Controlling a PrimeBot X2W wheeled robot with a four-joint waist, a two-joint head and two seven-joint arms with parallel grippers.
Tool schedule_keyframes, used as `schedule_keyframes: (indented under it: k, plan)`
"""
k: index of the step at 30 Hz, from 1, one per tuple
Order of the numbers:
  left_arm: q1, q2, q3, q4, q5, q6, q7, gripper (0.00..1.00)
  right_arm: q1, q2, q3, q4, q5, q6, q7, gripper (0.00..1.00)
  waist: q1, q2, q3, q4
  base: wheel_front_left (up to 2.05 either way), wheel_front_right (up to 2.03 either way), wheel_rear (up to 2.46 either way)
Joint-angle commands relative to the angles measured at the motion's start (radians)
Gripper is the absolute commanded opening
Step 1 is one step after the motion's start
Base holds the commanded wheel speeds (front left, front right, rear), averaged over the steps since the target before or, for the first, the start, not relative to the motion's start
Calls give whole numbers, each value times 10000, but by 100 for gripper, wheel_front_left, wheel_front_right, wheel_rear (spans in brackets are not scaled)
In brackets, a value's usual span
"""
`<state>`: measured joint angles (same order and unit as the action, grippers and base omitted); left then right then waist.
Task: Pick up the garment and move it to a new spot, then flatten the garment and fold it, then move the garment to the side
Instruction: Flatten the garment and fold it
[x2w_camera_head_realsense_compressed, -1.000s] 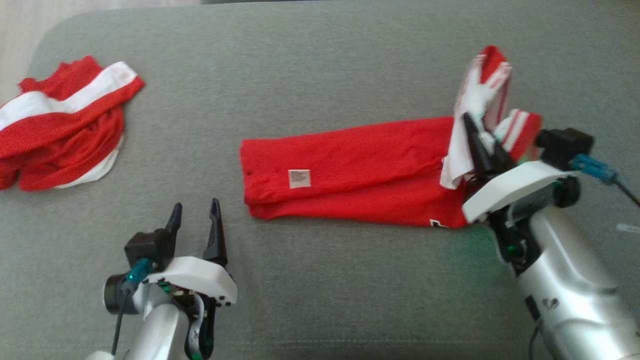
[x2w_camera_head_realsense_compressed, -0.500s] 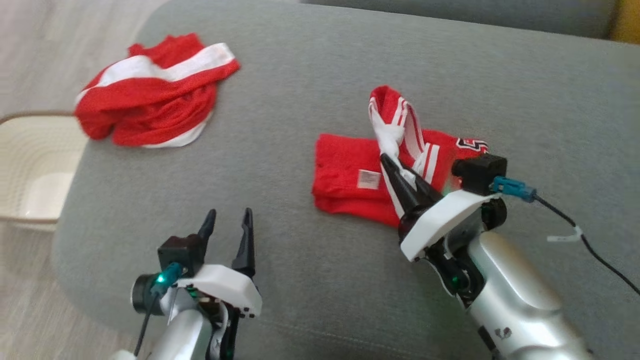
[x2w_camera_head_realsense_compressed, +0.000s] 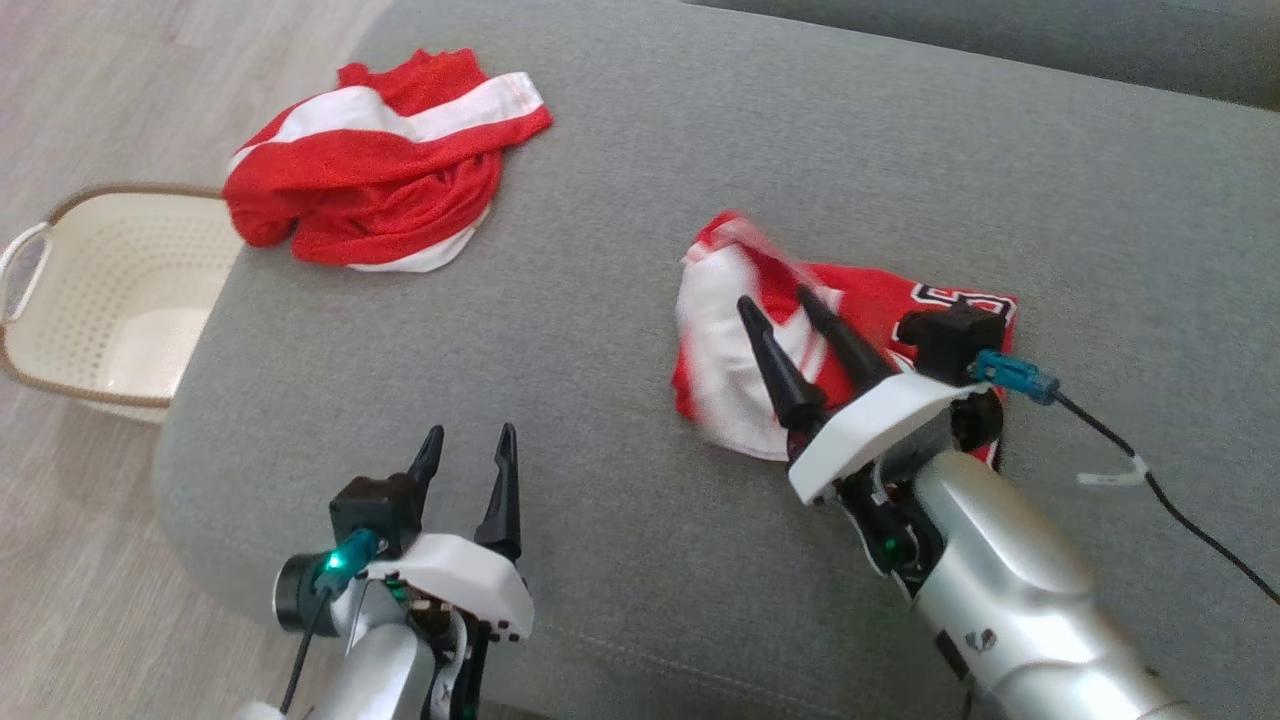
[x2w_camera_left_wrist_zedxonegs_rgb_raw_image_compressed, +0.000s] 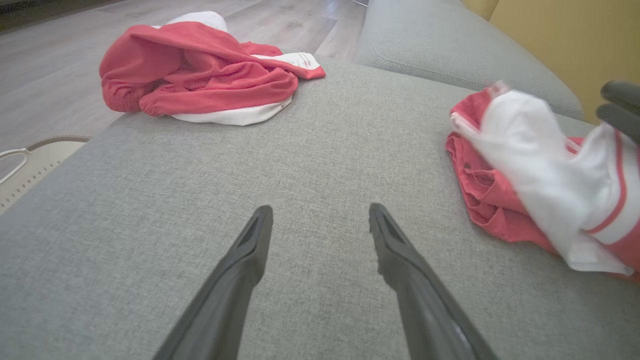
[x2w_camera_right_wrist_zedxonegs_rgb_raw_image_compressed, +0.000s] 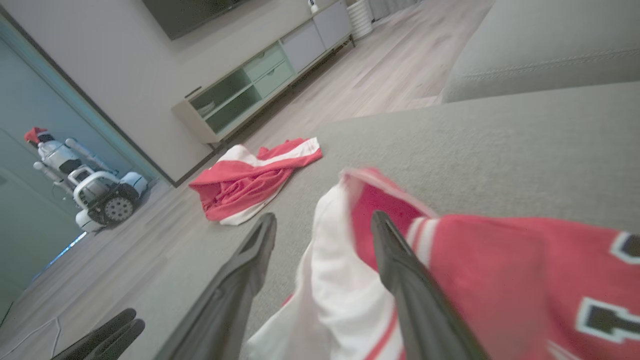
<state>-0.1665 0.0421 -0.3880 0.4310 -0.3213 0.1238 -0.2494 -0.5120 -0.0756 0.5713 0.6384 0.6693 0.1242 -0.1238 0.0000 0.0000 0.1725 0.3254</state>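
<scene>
The garment (x2w_camera_head_realsense_compressed: 725, 350) lies in a bunch on the sofa (x2w_camera_head_realsense_compressed: 700, 150) seat, well away from the seat's left edge and about halfway from front to back. It is red, with a big white flap on top and black and white marks on its right part. The flap looks blurry. The right claw (x2w_camera_head_realsense_compressed: 775, 297) is just over the garment, and its two fingers stand wide apart, so it is let go and is not pinching anything. In the right wrist view the white flap (x2w_camera_right_wrist_zedxonegs_rgb_raw_image_compressed: 325, 280) lies loose in the gap of that claw (x2w_camera_right_wrist_zedxonegs_rgb_raw_image_compressed: 322, 216). The left claw (x2w_camera_head_realsense_compressed: 471, 431) is near the front edge of the seat, well apart from the garment, and it is spread open too with nothing in it. In the left wrist view, bare grey seat shows under this claw (x2w_camera_left_wrist_zedxonegs_rgb_raw_image_compressed: 320, 209), and the garment (x2w_camera_left_wrist_zedxonegs_rgb_raw_image_compressed: 525, 165) is off to one side. A second garment (x2w_camera_head_realsense_compressed: 380, 170), red and white, sits crumpled at the back left corner of the seat. A pale basket (x2w_camera_head_realsense_compressed: 100, 290) stands on the floor (x2w_camera_head_realsense_compressed: 120, 100), just beside the seat's left edge.
</scene>
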Motion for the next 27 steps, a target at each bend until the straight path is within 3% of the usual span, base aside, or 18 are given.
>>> schedule_keyframes:
  k: [1, 5, 11, 17, 27]
  plan:
    - [-216, 81, 314, -292, -21, 58, -124, 100, -425, 211, 55, -213, -19, 65, -357, 100, 0, 0, -1, -181, 0, 0, 0]
    - [-264, 81, 392, -321, -7, 80, -124, 100, -537, 152, -503, 132, -521, 65, -1035, 100, 0, 0, -21, -632, 0, 0, 0]
    - [-353, 81, 574, -372, 103, 118, -124, 100, -268, 60, -2149, 417, -1645, 65, -1357, 100, 0, 0, -71, -1449, 0, 0, 0]
    - [-277, 81, 1133, -438, 408, 170, -124, 100, 621, 162, -4213, -336, -3054, 65, -1376, 100, 0, 0, -191, -2448, 0, 0, 0]
    - [104, 81, 1807, -393, 735, 145, -124, 100, 1662, 245, -5128, -815, -4273, 65, -1378, 100, 0, 0, -522, -3280, 0, 0, 0]
